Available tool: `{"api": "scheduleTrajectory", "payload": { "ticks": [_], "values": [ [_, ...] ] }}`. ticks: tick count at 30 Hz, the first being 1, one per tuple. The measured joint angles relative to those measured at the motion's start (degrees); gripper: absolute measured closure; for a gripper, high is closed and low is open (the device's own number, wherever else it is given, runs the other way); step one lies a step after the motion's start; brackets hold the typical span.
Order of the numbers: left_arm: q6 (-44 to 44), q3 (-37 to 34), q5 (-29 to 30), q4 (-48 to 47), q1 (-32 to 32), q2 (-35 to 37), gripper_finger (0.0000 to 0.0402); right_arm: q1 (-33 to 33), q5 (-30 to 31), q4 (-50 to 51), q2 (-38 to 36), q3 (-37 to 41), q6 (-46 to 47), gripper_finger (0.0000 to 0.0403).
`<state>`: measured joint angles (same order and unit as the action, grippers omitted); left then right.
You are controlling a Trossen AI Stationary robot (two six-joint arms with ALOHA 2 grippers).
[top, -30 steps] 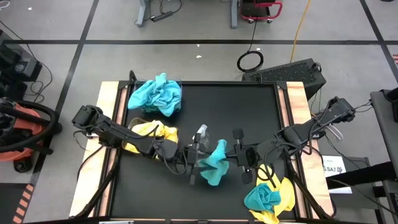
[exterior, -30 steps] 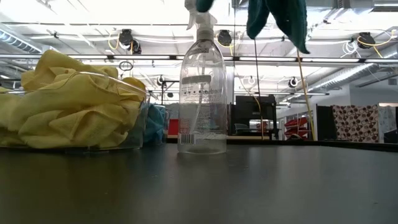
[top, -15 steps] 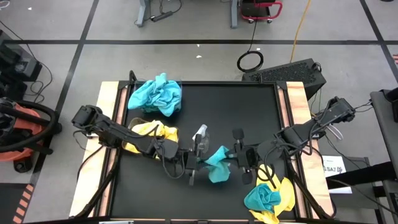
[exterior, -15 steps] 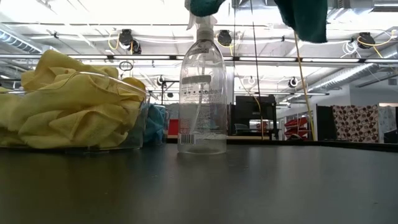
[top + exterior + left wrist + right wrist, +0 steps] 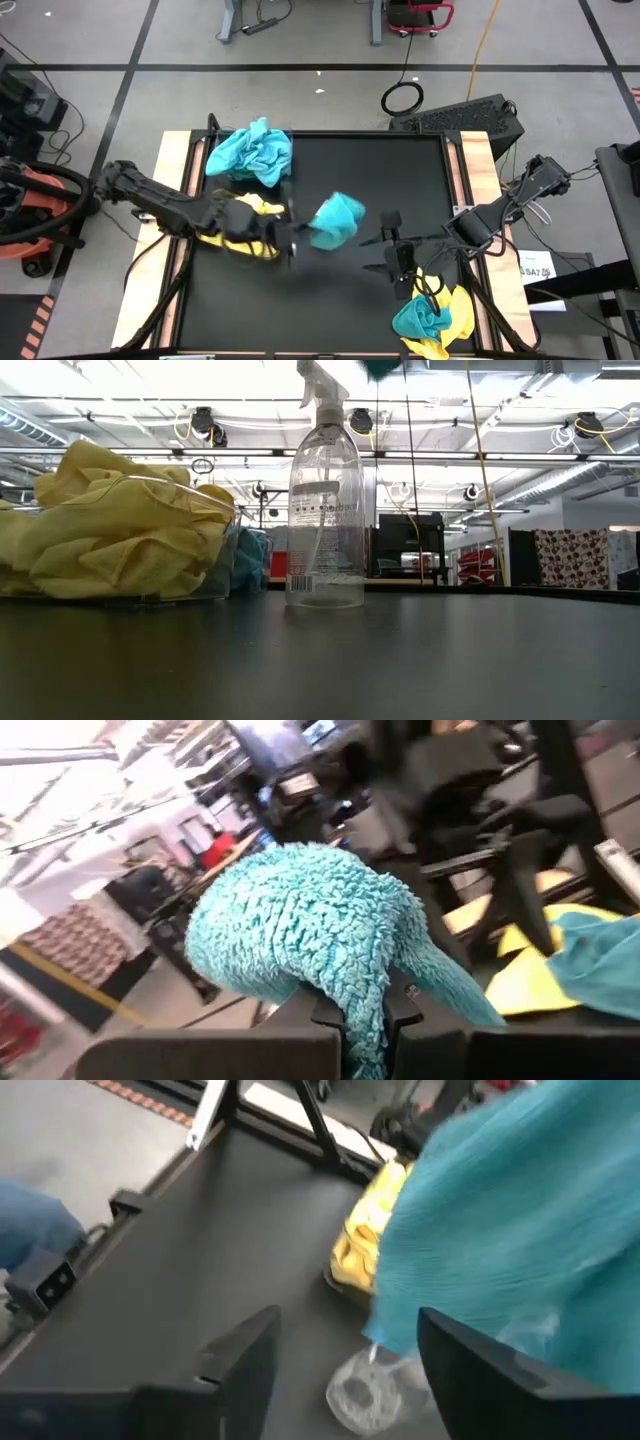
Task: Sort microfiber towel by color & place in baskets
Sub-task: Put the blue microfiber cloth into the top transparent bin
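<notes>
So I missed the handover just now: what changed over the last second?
The right gripper let go of the teal towel and opened; the left gripper shut on it and carried it toward the baskets. The spray bottle and the yellow towels' basket stayed put.

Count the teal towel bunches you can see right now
3: one bunch in the far-left basket, one held by the left gripper mid-table, one on the yellow towels near right. More may be hidden underneath.
</notes>
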<state>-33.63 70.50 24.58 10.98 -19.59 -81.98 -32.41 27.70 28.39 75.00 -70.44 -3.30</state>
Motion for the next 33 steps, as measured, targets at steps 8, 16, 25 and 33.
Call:
{"api": "scheduleTrajectory", "payload": {
  "ticks": [8, 16, 25, 33],
  "values": [
    [-7.7, 0.6, 13.4, -5.7, 1.2, 9.1, 0.0394, -0.3, 0.5, 8.0, 0.0, 0.0, 6.7, 0.0140],
    [-3.1, 0.6, 20.1, -22.6, 9.4, 14.8, 0.0394, -2.7, 0.5, 9.7, 0.0, 1.0, 9.0, 0.0140],
    [4.3, 0.4, 20.1, -39.9, 21.9, 15.2, 0.0392, -3.2, 0.5, 9.3, 0.0, 3.5, 12.1, 0.0140],
    [9.0, -3.3, 14.7, -47.0, 31.7, 15.2, 0.0392, -4.5, 0.5, 7.3, 0.0, 5.0, 12.9, 0.0140]
  ]
}}
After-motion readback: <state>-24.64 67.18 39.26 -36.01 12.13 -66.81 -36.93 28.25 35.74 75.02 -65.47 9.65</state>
